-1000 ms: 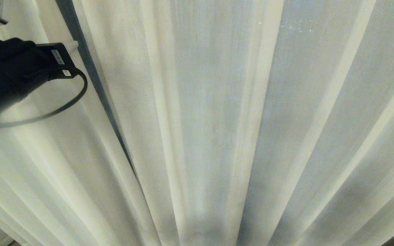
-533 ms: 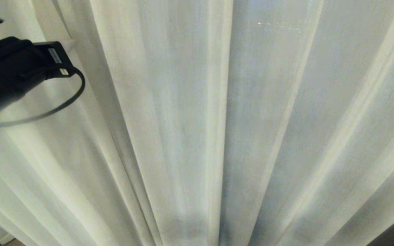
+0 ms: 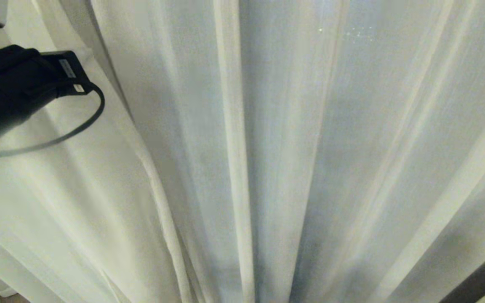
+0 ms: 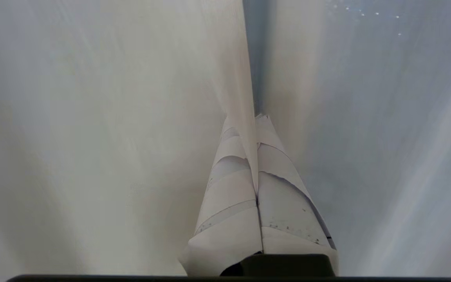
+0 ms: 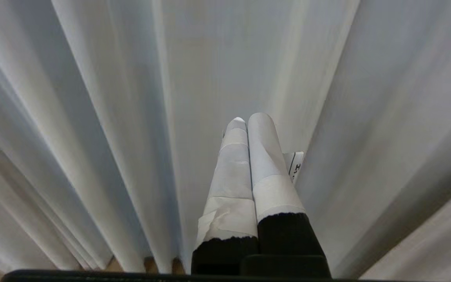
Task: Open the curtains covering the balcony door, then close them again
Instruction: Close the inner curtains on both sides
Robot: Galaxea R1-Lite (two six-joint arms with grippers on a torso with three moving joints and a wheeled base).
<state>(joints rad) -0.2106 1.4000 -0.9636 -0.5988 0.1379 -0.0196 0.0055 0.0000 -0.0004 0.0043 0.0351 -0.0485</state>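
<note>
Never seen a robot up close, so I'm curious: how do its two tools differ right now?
The left tool is clamped on a curtain edge, pinched between its fingers; the right tool holds nothing. The left fingers are wrapped in white tape throughout; the right fingers show black bases below their tape. Both are shut, facing the cream curtains.

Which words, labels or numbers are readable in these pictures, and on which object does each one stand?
No text can be read in full.
White tag beside the tape-wrapped right pincer: black print, cut off, only a possible "H".
Small white stickers on the black left arm housing: too small to read.
Cream pleated fabric curtains: no text.
</note>
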